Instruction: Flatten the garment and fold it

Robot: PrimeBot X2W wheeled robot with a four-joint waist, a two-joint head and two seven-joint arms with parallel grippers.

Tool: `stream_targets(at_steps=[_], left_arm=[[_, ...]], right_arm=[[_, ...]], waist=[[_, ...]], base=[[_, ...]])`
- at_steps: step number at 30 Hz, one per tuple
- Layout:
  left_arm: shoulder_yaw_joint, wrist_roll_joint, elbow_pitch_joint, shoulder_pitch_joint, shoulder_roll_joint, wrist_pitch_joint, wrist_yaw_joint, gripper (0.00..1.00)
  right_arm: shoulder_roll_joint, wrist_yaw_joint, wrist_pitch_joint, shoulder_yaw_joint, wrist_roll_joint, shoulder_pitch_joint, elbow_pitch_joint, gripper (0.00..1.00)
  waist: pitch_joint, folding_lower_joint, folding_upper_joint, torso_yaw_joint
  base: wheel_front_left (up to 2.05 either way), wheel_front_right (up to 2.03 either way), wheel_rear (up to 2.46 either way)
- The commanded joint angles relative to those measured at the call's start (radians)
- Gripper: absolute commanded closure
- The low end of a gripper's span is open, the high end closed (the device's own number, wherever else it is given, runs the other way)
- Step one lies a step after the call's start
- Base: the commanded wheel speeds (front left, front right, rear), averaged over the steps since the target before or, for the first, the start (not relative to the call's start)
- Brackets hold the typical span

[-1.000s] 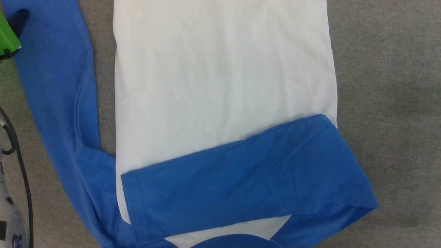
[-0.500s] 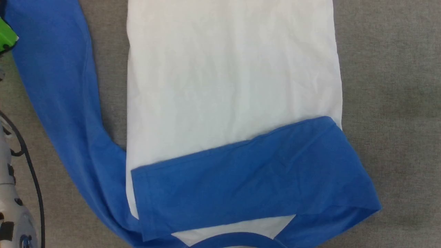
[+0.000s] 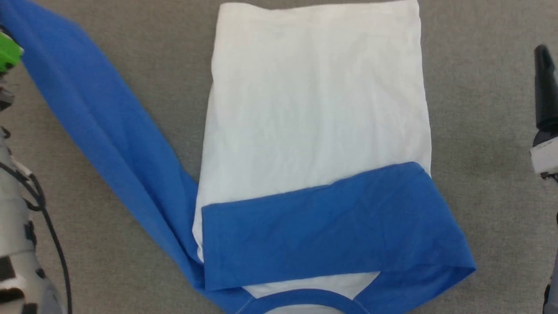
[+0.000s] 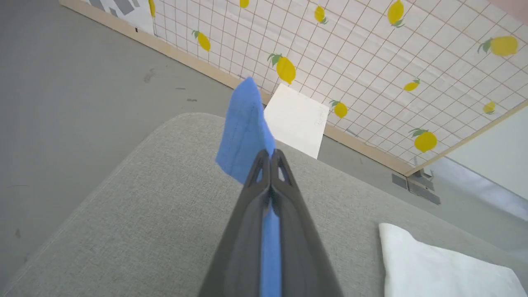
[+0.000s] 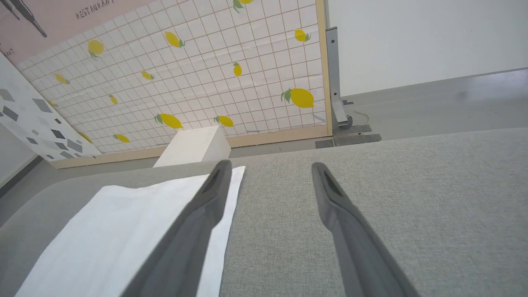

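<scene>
The garment lies on the grey padded surface [image 3: 488, 131], its white body [image 3: 314, 109] flat and one blue sleeve [image 3: 331, 231] folded across it near the blue neckband [image 3: 305, 301]. The other blue sleeve [image 3: 100, 117] stretches diagonally up to the left. In the left wrist view my left gripper [image 4: 270, 156] is shut on that sleeve's end [image 4: 243, 128], which sticks up past the fingertips above the surface. My right gripper [image 5: 270, 167] stands open with nothing in it, just right of the white body's edge [image 5: 123, 231]. It is also at the head view's right edge [image 3: 545, 87].
A white box [image 5: 194, 146] stands on the floor beyond the padded surface, against a lemon-print panel [image 5: 247, 62]. The surface's rounded corner [image 4: 173, 119] lies ahead of the left gripper. My left arm and its cable [image 3: 26, 218] run along the head view's left edge.
My left gripper has shut on the sleeve's end and drawn the sleeve out diagonally, away from the body. The head view has shifted, and the right gripper now shows at its right edge.
</scene>
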Motion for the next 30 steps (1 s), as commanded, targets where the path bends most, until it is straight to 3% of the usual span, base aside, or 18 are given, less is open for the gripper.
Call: stream_targets(at_steps=[1, 9, 14, 18, 24, 30], left_arm=[[-0.022, -0.005, -0.043, 0.029, -0.021, 0.007, -0.016, 1.0], [-0.215, -0.054, -0.304, 0.131, -0.202, 0.102, -0.051, 1.0], [-0.396, -0.096, -0.349, 0.206, -0.3, 0.121, -0.059, 1.0], [-0.588, -0.16, -0.332, 0.276, -0.315, 0.115, -0.048, 1.0], [-0.885, -0.285, -0.252, 0.322, -0.316, 0.033, 0.011, 1.0], [-1.134, -0.327, -0.109, 0.305, -0.316, -0.027, 0.044, 1.0]], right_arm=[[0.004, -0.001, -0.007, 0.002, -0.007, 0.018, 0.013, 0.0], [0.023, -0.001, -0.008, 0.001, -0.015, 0.062, 0.052, 0.0], [0.033, -0.001, -0.007, 0.004, -0.013, 0.083, 0.067, 0.0], [0.042, -0.001, -0.008, 0.009, -0.011, 0.093, 0.071, 0.0], [0.05, -0.001, -0.006, 0.008, -0.009, 0.098, 0.072, 0.0], [0.053, -0.001, -0.007, -0.002, -0.011, 0.109, 0.068, 0.0]], waist=[[-0.115, 0.0001, 0.0, 0.044], [-0.233, 0.0001, 0.0, 0.076], [-0.285, 0.0001, 0.0, 0.069], [-0.307, 0.0001, 0.0, 0.04], [-0.304, 0.0001, 0.0, -0.019], [-0.298, 0.0001, 0.0, -0.06]], base=[[0.0, 0.0, 0.0], [0.0, 0.0, 0.0], [0.0, 0.0, 0.0], [0.0, 0.0, 0.0], [0.0, 0.0, 0.0], [0.0, 0.0, 0.0]])
